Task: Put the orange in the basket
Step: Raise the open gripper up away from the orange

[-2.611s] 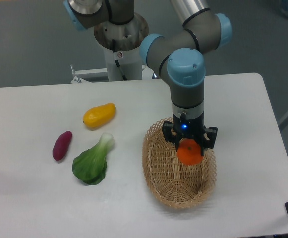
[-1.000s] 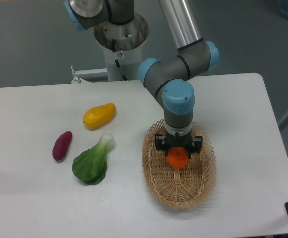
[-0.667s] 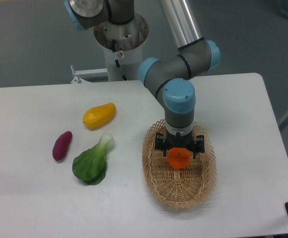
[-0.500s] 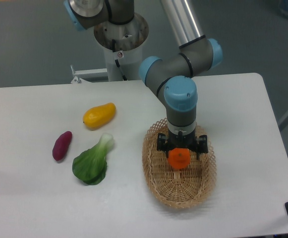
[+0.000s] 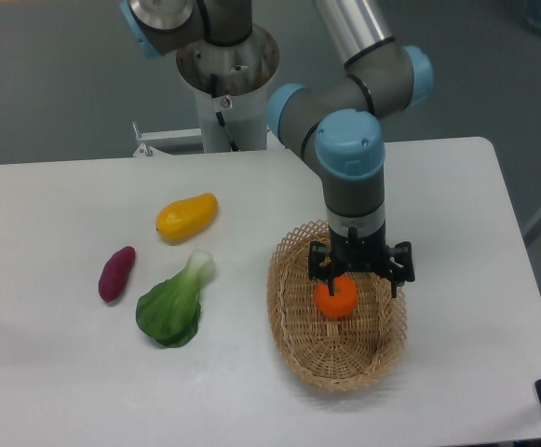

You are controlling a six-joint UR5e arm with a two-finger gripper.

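claw (image 5: 360,279): fingers spread wide, holding nothing, above the basket
orange (image 5: 336,297): just below the claw, toward its left finger, not clamped; sits inside the basket
basket (image 5: 295,328): directly under the claw, on the table (image 5: 456,214)
yellow fruit (image 5: 186,214): well left of the claw, farther back
purple vegetable (image 5: 116,273): far left of the claw
leafy green (image 5: 174,304): left of the claw, between purple vegetable and basket
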